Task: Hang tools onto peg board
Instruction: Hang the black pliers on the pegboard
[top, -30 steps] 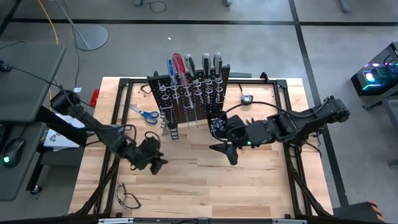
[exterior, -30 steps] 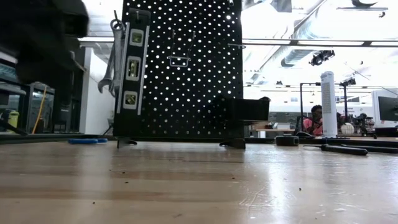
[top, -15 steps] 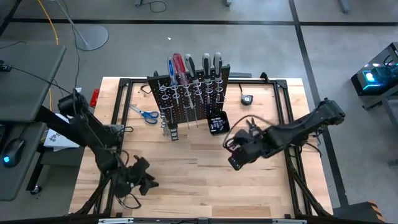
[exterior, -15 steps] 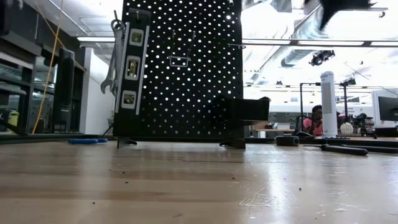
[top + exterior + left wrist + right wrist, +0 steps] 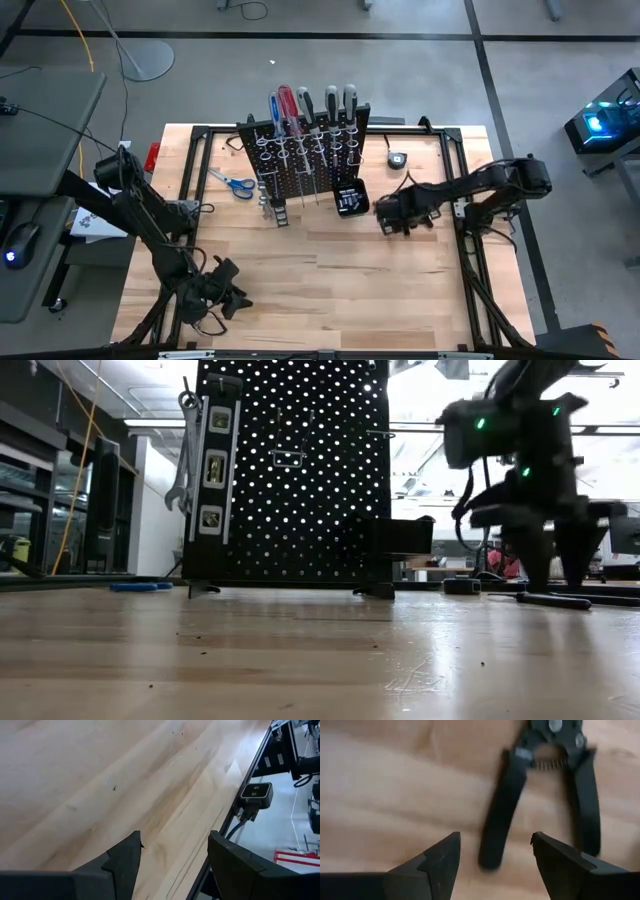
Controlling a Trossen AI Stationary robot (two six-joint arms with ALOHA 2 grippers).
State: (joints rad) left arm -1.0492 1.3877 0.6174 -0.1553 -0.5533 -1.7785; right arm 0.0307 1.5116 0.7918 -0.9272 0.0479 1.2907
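Observation:
The black peg board (image 5: 305, 150) stands upright at the far middle, with red, blue and grey-handled screwdrivers (image 5: 300, 105) in its rings; a wrench (image 5: 180, 460) hangs on the same face. Blue-handled scissors (image 5: 232, 182) lie flat to its left. Black-handled pliers (image 5: 540, 795) lie flat on the table right of the board. My right gripper (image 5: 495, 855) hovers open just above them, pointing down, one handle (image 5: 502, 820) in line with the gap between its fingers. My left gripper (image 5: 175, 845) stands open over bare wood near the table's near left corner.
A small black box (image 5: 350, 198) sits by the peg board's right foot, close to my right gripper (image 5: 395, 215). A small dark object (image 5: 397, 158) lies farther back. Clear safety glasses (image 5: 205, 322) lie under my left gripper (image 5: 225, 295). A camera (image 5: 255, 795) sits at the near edge.
My right gripper has dropped from high above the table and gone toward the far edge, tipping over until it points down over the pliers. My left gripper has swung from the table's left middle toward the near left corner and sunk a little.

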